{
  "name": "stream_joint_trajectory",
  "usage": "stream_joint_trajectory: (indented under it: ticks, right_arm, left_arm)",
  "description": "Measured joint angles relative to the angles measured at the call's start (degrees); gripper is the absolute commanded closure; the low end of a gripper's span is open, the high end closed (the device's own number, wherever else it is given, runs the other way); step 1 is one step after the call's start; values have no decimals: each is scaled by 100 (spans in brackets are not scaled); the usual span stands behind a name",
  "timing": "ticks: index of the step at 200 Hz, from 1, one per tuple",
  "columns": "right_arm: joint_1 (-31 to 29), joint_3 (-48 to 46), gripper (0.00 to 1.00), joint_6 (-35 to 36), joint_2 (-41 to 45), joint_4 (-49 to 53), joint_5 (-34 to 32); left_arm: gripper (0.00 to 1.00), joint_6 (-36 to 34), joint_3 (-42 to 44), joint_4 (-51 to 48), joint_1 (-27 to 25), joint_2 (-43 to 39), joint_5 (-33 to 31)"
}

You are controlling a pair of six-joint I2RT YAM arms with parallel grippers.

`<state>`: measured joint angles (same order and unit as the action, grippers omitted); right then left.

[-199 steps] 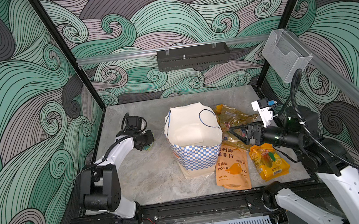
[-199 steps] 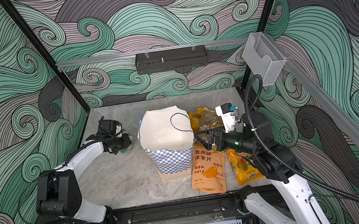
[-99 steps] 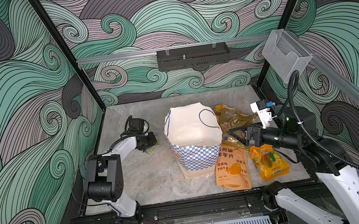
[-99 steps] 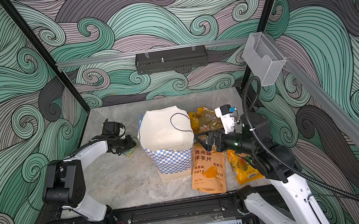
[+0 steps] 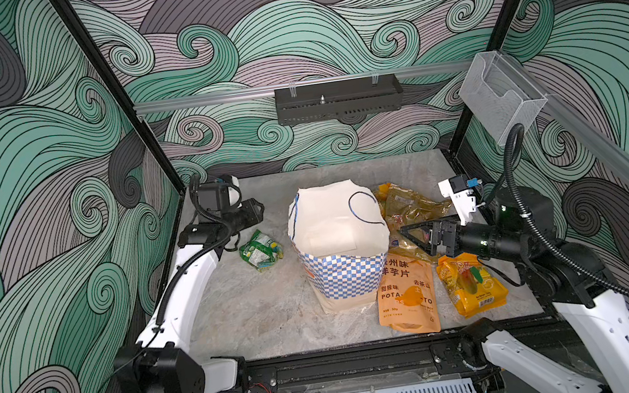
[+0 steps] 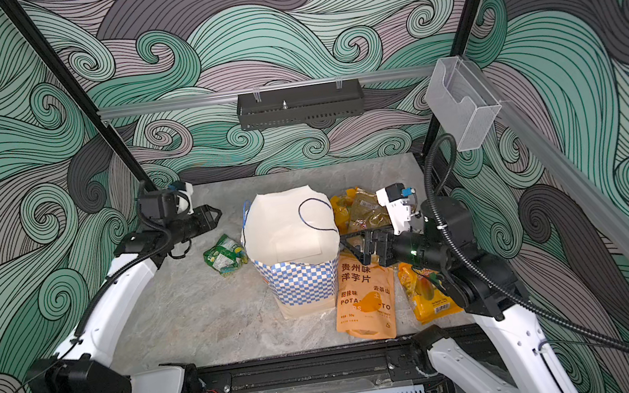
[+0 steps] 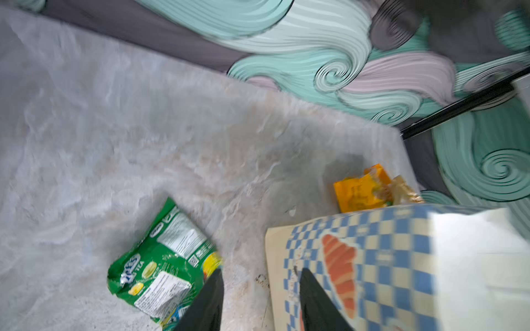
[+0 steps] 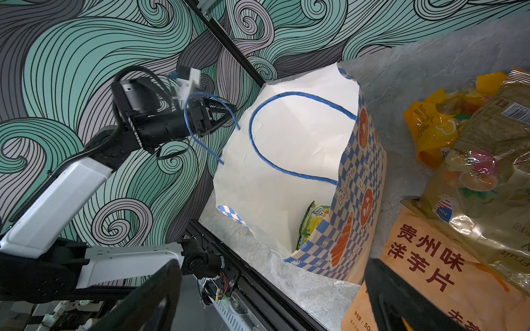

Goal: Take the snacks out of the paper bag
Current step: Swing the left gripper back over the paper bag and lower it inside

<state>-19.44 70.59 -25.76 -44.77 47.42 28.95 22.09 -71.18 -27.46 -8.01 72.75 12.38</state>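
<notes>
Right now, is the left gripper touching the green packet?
Apart. Both top views show a strip of open space between the left gripper and the green packet.

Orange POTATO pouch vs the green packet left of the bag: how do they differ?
Size: the orange POTATO pouch is much larger than the green packet.
Pose: the pouch lies flat and smooth; the green packet is crumpled.
Place: in both top views the pouch lies right of the paper bag, against it; the green packet lies left, apart from it.
Shared: both rest on the table outside the bag, neither held.
</notes>
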Motion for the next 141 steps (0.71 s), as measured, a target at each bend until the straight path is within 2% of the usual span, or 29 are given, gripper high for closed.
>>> stream_joint_trajectory:
  ticks: [17,54,83,106,141]
  right_arm:
    - [0,0,0,-2,2,-2,0]
    - [0,0,0,-26,2,-9,0]
    - [0,0,1,-50,2,-70,2]
    - [0,0,0,-74,2,-92,2]
    - [0,-2,0,-107,15,-90,2]
  left_arm:
    - [48,17,-232,15,-7,-385,-2]
    - [30,50,-1027,-2,-271,-675,76]
    - [24,-129,-1663,-103,-1067,-623,188]
    - [24,-363,-2000,-157,-1751,-494,229]
    - [24,-656,-2175,-280,-2435,-94,138]
